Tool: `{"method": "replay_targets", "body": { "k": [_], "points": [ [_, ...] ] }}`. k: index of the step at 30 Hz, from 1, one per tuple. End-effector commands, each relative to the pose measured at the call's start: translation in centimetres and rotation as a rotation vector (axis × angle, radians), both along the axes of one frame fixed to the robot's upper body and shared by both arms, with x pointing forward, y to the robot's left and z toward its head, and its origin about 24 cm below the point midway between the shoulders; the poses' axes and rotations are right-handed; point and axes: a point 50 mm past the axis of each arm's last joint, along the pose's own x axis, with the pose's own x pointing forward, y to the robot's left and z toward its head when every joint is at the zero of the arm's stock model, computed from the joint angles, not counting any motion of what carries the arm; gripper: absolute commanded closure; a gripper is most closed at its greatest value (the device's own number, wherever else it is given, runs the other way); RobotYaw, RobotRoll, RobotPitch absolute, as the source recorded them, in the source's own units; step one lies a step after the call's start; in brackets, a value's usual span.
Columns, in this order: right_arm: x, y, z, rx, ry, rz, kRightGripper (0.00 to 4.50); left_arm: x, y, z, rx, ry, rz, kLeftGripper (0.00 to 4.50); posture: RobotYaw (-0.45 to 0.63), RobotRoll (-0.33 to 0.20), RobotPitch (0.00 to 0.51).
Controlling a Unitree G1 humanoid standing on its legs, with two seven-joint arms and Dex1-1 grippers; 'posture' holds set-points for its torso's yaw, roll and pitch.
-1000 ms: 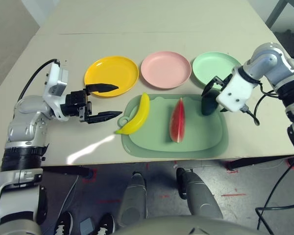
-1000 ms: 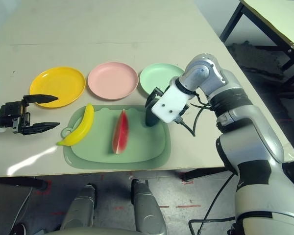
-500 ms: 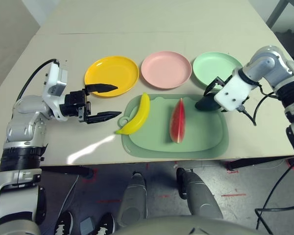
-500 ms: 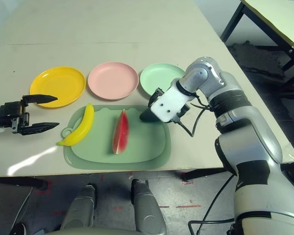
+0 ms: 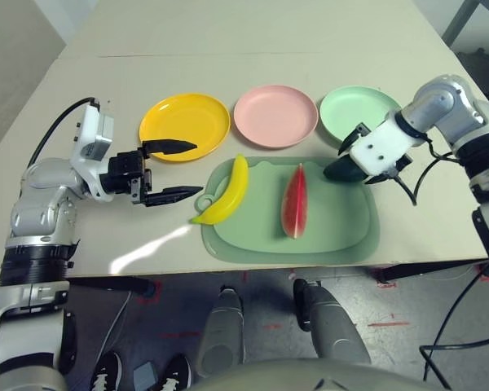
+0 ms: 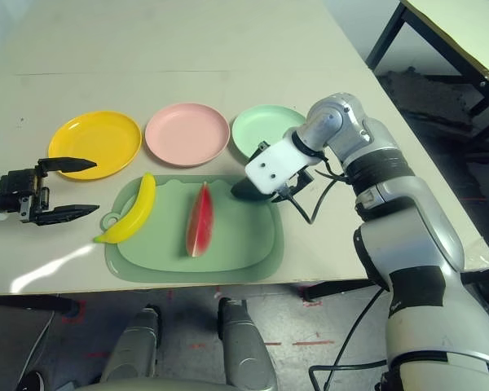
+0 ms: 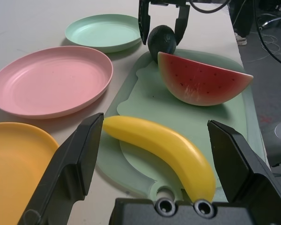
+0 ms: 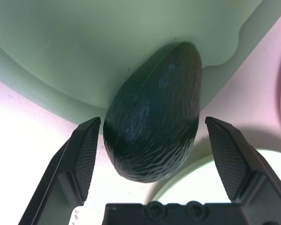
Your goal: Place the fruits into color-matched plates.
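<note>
A curved yellow banana [image 5: 226, 191] lies on the left end of the pale green mat [image 5: 326, 232]. On the mat's middle stands a red watermelon wedge [image 5: 294, 200] with a green rind. The dark green avocado [image 5: 336, 172] lies at the mat's far right corner, partly over its edge. My right gripper [image 5: 345, 160] is open, with one finger on each side of the avocado [image 8: 154, 112] and a gap on both sides. My left gripper [image 5: 189, 169] hangs open left of the banana, nothing in it. Behind the mat sit the yellow plate [image 5: 185, 124], pink plate [image 5: 275, 115] and mint green plate [image 5: 360, 108].
The table's front edge runs just below the mat. A black cable [image 5: 53, 134] loops from my left wrist. Bare tabletop stretches beyond the plates and to the left of my left arm.
My right gripper has turned and dropped lower around the avocado, which stood upright and now lies flatter on its side. The left arm has stayed still.
</note>
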Motion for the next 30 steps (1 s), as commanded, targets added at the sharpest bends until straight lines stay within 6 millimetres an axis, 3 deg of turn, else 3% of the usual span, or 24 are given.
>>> {"method": "replay_targets", "body": {
  "k": [1,18,30],
  "points": [
    [-0.1,0.1,0.2,0.009,-0.012,0.003,0.00,-0.1,-0.1,-0.4,0.024,0.011,-0.009,0.01,-0.07,0.000,0.208],
    [0.4,-0.8,-0.6,-0.013,0.025,-0.160,0.00,0.0,0.5,-0.5,0.079,0.001,0.004,0.01,-0.08,0.000,0.193],
    [0.1,-0.2,-0.5,0.058,0.102,-0.293,0.00,0.2,1.0,-0.6,0.114,0.003,0.009,0.01,-0.09,0.000,0.192]
  ]
}}
